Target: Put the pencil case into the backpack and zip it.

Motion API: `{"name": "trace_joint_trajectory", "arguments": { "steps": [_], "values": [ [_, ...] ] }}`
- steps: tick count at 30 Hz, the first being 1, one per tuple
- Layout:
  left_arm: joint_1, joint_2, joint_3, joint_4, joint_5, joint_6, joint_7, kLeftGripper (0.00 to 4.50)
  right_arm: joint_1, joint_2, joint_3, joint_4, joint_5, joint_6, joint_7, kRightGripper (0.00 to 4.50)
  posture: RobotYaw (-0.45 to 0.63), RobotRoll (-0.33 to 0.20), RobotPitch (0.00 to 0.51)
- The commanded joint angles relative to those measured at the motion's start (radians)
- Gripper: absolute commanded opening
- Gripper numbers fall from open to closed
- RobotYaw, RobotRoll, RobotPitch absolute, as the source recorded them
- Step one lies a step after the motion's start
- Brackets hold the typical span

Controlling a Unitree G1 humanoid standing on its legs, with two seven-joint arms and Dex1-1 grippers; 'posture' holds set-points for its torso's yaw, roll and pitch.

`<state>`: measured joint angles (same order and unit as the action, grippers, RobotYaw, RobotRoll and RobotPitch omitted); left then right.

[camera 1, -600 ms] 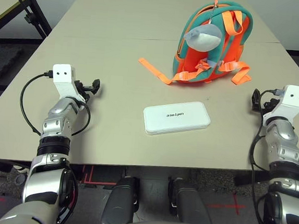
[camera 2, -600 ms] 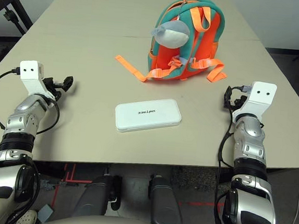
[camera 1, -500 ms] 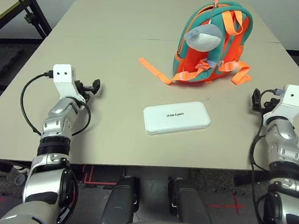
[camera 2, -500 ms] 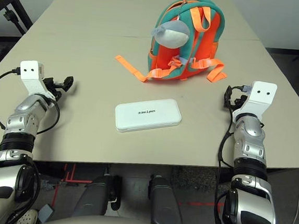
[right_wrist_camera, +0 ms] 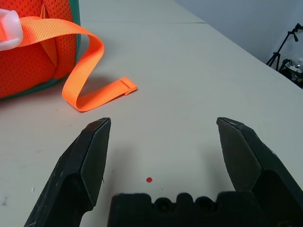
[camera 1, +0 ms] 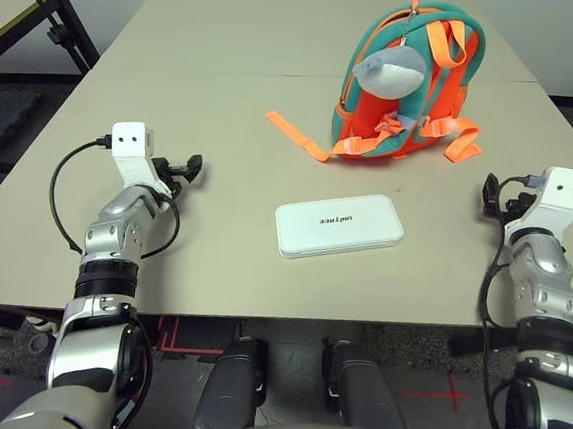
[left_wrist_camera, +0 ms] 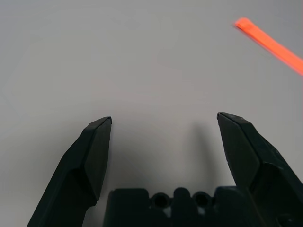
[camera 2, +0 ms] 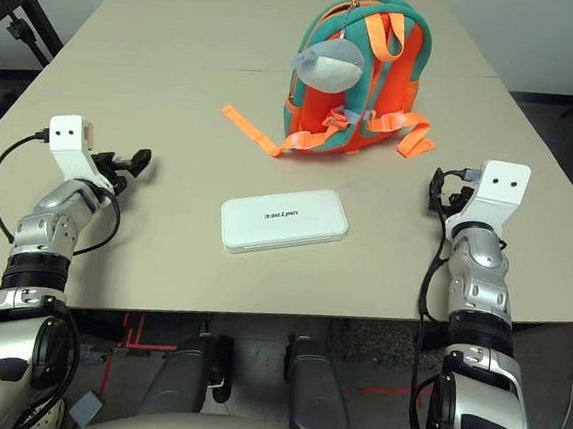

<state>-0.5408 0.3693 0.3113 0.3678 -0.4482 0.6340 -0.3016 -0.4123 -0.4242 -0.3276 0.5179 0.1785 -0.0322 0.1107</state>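
Head view: case [camera 1: 339,225] lies flat mid-table [camera 1: 228,79]; backpack [camera 1: 407,80] stands at its 1 o'clock, well apart. Left wrist: left gripper [left_wrist_camera: 163,124] spread wide, empty, strap [left_wrist_camera: 270,45] beyond. Right wrist: right gripper [right_wrist_camera: 163,124] likewise wide, empty.

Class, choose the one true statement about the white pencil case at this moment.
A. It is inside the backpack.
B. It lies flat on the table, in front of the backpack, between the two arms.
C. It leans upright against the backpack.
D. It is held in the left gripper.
B: the pencil case lies flat on the table, nearer the robot than the backpack, and both open grippers, left and right, are clear of it.
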Motion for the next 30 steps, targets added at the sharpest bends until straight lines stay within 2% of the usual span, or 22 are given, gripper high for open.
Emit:
{"name": "trace_joint_trajectory", "arguments": {
  "steps": [1,8,13,17,30],
  "values": [
    [-0.032,0.022,0.029,-0.086,-0.126,0.278,-0.025,4.46,0.004,0.003,0.010,-0.019,0.001,0.015,0.019,4.50,-0.13,0.000,0.149],
    [-0.061,0.032,0.113,-0.203,-0.346,0.741,-0.044,4.46,-0.012,0.012,0.017,0.012,-0.007,0.001,0.032,4.50,-0.12,0.000,0.136],
    [-0.037,0.005,0.156,-0.226,-0.426,0.955,-0.069,4.46,-0.028,0.017,0.026,0.037,-0.014,-0.016,0.042,4.50,-0.12,0.000,0.122],
    [-0.007,0.003,0.128,-0.198,-0.478,0.980,-0.083,4.46,-0.032,0.017,0.032,0.042,-0.017,-0.025,0.047,4.50,-0.13,0.000,0.115],
    [-0.012,-0.010,0.037,-0.034,-0.447,0.980,-0.084,4.46,-0.006,0.014,0.051,0.008,-0.029,-0.018,0.051,4.50,-0.17,0.000,0.111]
  ]
}}
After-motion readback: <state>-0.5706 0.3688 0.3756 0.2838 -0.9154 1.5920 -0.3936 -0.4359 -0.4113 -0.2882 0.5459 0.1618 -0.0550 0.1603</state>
